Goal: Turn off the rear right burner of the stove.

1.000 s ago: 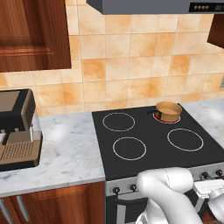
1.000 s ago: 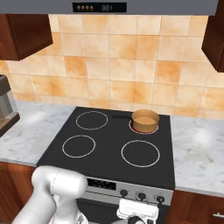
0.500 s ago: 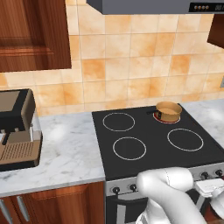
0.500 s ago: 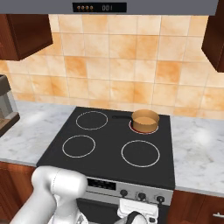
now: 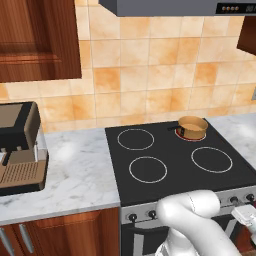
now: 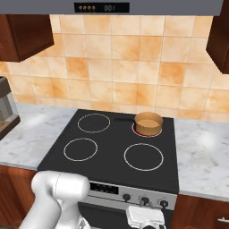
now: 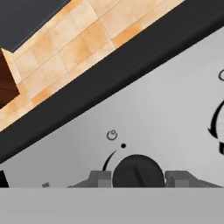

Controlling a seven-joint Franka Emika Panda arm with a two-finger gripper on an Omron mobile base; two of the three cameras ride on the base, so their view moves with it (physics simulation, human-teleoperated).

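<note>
The stove (image 5: pixel 175 155) (image 6: pixel 112 147) is a black glass cooktop with a silver front panel. A red glow on its rear right burner (image 5: pixel 190 138) (image 6: pixel 135 130) shows around the base of a copper pot (image 5: pixel 193 127) (image 6: pixel 148 122) standing on it. My gripper (image 5: pixel 246 216) (image 6: pixel 145 208) (image 7: pixel 138 177) is low against the front panel, near its right end. In the hand view a round dark knob (image 7: pixel 137 169) sits between the two grey fingers (image 7: pixel 99 178), which close against its sides.
The other three burners show white rings. A brown coffee machine (image 5: pixel 19 147) stands on the marble counter (image 5: pixel 80 175) to the stove's left. More small knobs (image 6: pixel 127 196) line the panel, with a range hood (image 6: pixel 134 6) and wood cabinets (image 5: pixel 35 40) above.
</note>
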